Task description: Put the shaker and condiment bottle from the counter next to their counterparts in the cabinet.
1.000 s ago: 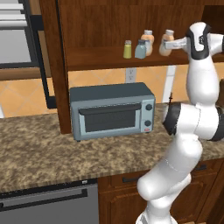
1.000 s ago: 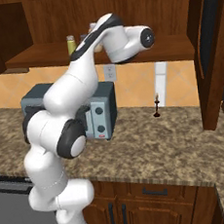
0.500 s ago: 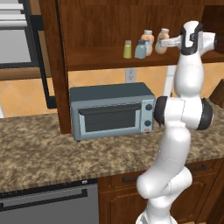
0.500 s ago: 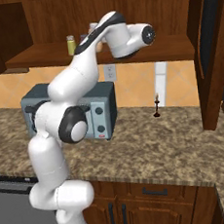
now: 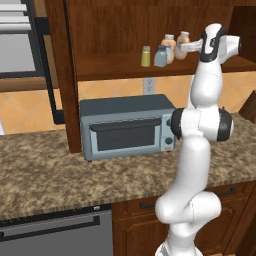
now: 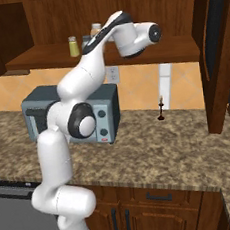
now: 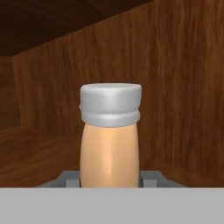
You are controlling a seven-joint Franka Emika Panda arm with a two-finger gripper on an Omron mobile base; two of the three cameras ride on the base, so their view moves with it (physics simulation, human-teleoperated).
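My gripper (image 5: 185, 47) is up inside the cabinet (image 5: 110, 30), shut on the condiment bottle (image 5: 183, 40), an orange-peach bottle with a white cap. The hand view has the same bottle (image 7: 110, 144) upright between the two finger tips (image 7: 66, 177), with the cabinet's wooden back wall behind it. Just left of it on the shelf (image 5: 110, 67) stand the matching orange bottle (image 5: 169, 46), the blue-grey shaker (image 5: 160, 56) and the yellow-green shaker (image 5: 145, 56). From the right side, both shakers (image 6: 73, 46) are in sight and the arm covers most of the bottles.
A grey-blue toaster oven (image 5: 127, 127) sits on the granite counter (image 5: 60, 170) under the shelf. A small dark object (image 6: 160, 109) stands by the back wall. An open cabinet door (image 6: 216, 51) hangs at the right. A dishwasher front (image 5: 50, 235) is below the counter.
The arm has straightened and carried the held bottle left, closer to the other orange bottle on the shelf. The grip has stayed shut.
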